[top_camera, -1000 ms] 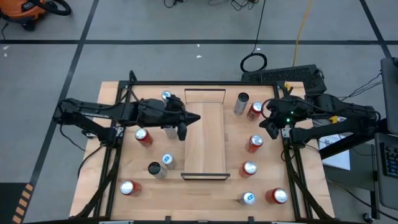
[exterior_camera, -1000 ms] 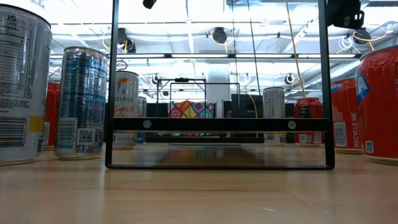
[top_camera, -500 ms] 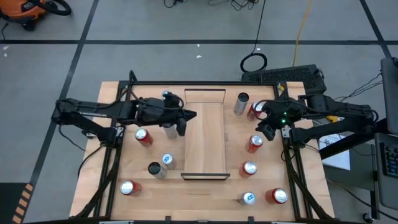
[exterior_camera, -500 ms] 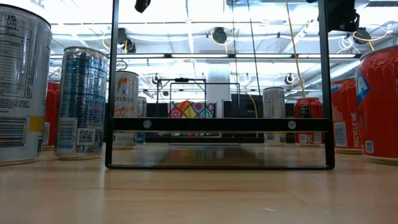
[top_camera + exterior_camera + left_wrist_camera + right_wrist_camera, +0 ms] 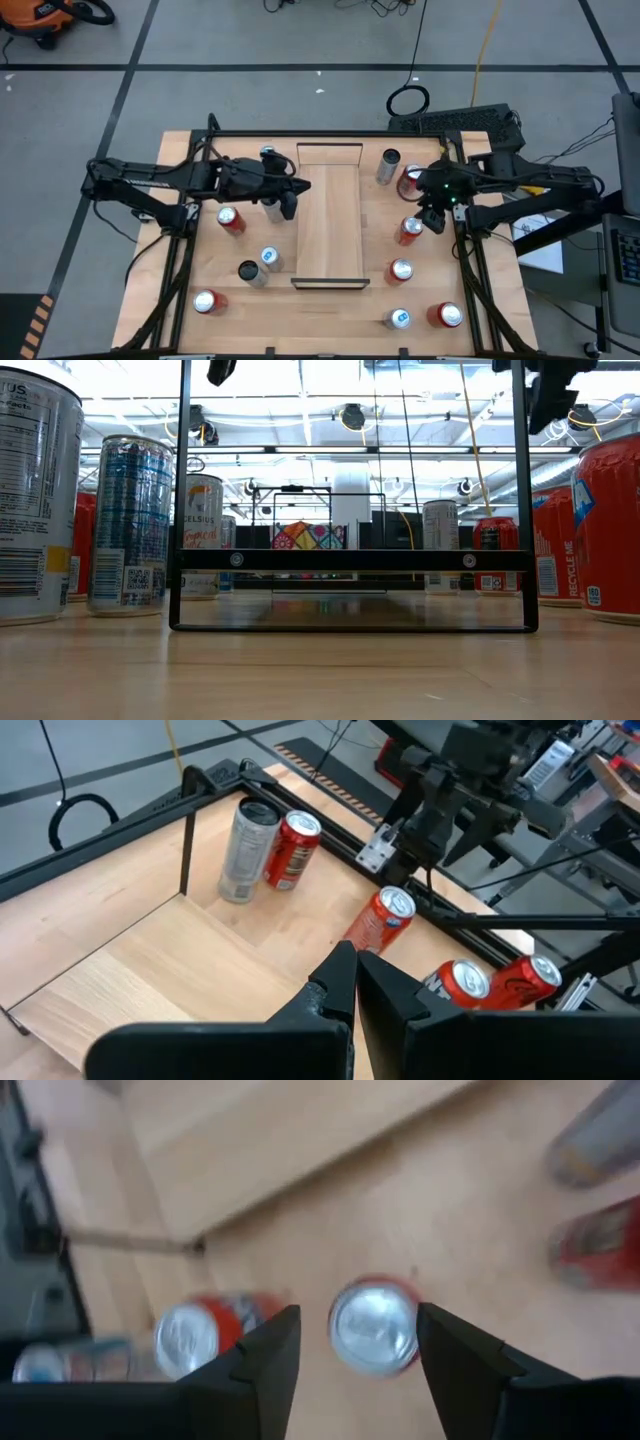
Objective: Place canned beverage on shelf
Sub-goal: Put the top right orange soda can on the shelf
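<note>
From above, we see the shelf (image 5: 330, 215) lying lengthwise in the middle of the counter (image 5: 180, 150), bare of cans. The left gripper (image 5: 290, 205) hangs just off the shelf's left edge, fingers pressed together and holding nothing. On the other side of the shelf the right gripper (image 5: 432, 220) hovers directly above a red can (image 5: 409, 231), which stands upright, apart from the shelf's right edge. More cans stand on both sides of the shelf.

At counter height, we look through the shelf's black-framed end (image 5: 350, 560); a tall silver can (image 5: 35, 500) and a blue can (image 5: 130, 525) stand to its left, a red can (image 5: 605, 530) to its right.

From the left wrist, we see the left gripper (image 5: 355, 982) shut and empty above the shelf (image 5: 150, 960), with the right arm (image 5: 450, 790) beyond it over a red can (image 5: 380, 920).

From the right wrist, we see the right gripper (image 5: 355, 1345) with its fingers parted, straddling the red can's silver top (image 5: 372, 1327) from above; whether they touch the can, we cannot tell. The shelf (image 5: 290, 1140) lies beyond.
</note>
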Available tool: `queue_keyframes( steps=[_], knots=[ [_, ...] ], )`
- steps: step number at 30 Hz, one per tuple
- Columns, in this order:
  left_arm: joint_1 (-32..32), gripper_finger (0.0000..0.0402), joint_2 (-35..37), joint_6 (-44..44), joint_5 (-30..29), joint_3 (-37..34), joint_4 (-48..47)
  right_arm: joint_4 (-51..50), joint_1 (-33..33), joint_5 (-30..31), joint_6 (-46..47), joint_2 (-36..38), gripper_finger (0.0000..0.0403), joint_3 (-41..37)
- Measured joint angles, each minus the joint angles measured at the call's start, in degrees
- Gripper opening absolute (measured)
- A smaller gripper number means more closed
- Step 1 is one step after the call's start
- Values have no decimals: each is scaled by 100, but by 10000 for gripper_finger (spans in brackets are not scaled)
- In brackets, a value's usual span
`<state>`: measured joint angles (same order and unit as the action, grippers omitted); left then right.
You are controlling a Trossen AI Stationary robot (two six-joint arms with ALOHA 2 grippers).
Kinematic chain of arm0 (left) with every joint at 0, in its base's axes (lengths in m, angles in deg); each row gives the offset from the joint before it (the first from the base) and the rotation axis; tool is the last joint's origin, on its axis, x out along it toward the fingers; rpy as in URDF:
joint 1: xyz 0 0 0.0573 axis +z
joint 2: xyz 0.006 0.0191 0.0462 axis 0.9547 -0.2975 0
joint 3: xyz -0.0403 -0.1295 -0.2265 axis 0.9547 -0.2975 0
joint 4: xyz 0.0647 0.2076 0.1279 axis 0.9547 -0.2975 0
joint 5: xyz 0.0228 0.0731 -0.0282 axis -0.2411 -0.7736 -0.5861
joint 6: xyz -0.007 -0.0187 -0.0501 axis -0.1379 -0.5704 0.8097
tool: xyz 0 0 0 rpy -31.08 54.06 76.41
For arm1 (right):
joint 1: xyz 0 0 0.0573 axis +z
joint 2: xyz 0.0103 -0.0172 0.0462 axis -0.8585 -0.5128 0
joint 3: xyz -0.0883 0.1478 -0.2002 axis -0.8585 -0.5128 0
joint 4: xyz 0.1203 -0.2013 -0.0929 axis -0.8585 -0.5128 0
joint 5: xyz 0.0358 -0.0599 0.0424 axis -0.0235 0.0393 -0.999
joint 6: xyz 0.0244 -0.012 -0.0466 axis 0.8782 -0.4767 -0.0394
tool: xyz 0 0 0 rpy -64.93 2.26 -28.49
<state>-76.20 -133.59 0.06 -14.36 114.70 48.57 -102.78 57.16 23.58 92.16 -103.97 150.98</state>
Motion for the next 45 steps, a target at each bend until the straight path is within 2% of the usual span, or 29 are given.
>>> queue_keyframes(
  steps=[4, 13, 19, 25, 40, 45],
  knots=[
    [0, 18, 0, -2, 1, 0, -67, -177, 135, -363, -583, -145, 203, 0],
    [-41, 18, 0, -2, 136, 0, -109, -154, 209, -188, -1716, -582, 309, -2],
    [-156, 18, -2, -2, 69, 0, -105, -184, 200, -184, -2175, -968, 352, -1],
    [-257, 18, -2, 0, -73, -2, -105, -202, 95, -196, -2498, -1269, 361, -2],
    [-302, 18, -4, -2, -54, -2, -105, 81, -138, -344, -2223, -1306, 362, -657],
    [-306, 18, -4, -4, -21, -3, -105, 259, -136, -312, -1889, -1308, 378, -902]
  ],
)
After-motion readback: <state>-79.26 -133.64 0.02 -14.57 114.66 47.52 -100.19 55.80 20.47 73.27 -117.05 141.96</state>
